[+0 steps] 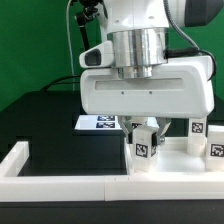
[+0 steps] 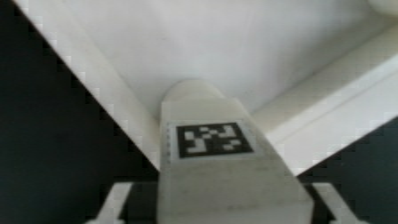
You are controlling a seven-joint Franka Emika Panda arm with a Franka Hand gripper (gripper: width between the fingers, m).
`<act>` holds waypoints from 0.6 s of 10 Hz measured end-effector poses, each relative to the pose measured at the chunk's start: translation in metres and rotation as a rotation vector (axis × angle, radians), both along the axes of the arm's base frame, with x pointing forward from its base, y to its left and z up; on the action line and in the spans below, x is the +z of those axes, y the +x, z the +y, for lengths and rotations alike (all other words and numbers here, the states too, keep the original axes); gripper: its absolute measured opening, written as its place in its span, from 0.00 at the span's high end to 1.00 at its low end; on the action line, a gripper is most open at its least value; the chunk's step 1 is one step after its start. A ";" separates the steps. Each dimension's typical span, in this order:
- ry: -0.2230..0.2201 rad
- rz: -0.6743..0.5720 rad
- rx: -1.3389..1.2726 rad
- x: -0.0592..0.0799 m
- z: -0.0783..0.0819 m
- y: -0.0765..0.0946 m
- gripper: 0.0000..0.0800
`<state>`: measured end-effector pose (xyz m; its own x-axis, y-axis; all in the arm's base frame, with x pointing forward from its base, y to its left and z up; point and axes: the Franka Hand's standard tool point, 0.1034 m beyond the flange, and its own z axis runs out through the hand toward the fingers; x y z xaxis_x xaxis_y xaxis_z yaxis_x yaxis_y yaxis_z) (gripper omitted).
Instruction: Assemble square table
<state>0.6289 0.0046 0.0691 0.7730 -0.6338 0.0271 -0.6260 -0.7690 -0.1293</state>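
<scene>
My gripper [image 1: 145,132] is shut on a short white leg [image 1: 143,148] with a black-and-white tag and holds it upright over the square table top [image 1: 185,163] at the exterior view's right. In the wrist view the leg [image 2: 215,150] fills the space between my fingers [image 2: 118,203], tag facing the camera. Behind it lies the white top [image 2: 214,45] with its raised rim. Whether the leg's lower end touches the top is hidden. Two more tagged white legs [image 1: 197,128] [image 1: 216,150] stand at the far right.
A long white wall bar [image 1: 60,185] runs along the front of the black surface, with a short side bar [image 1: 18,155] at the exterior view's left. The marker board [image 1: 100,122] lies behind my gripper. A green backdrop stands at the back left.
</scene>
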 end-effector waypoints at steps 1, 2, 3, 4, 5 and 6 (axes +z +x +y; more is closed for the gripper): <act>0.027 0.013 -0.151 0.000 -0.002 0.000 0.63; 0.079 0.048 -0.341 -0.001 -0.002 -0.003 0.63; 0.134 0.089 -0.515 -0.001 -0.001 -0.005 0.63; 0.178 0.114 -0.659 0.000 0.000 -0.004 0.63; 0.223 0.130 -0.804 0.000 -0.001 -0.004 0.63; 0.227 0.137 -0.852 0.000 0.001 -0.004 0.63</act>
<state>0.6254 0.0056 0.0692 0.0239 -0.9736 -0.2271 -0.9946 -0.0001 -0.1039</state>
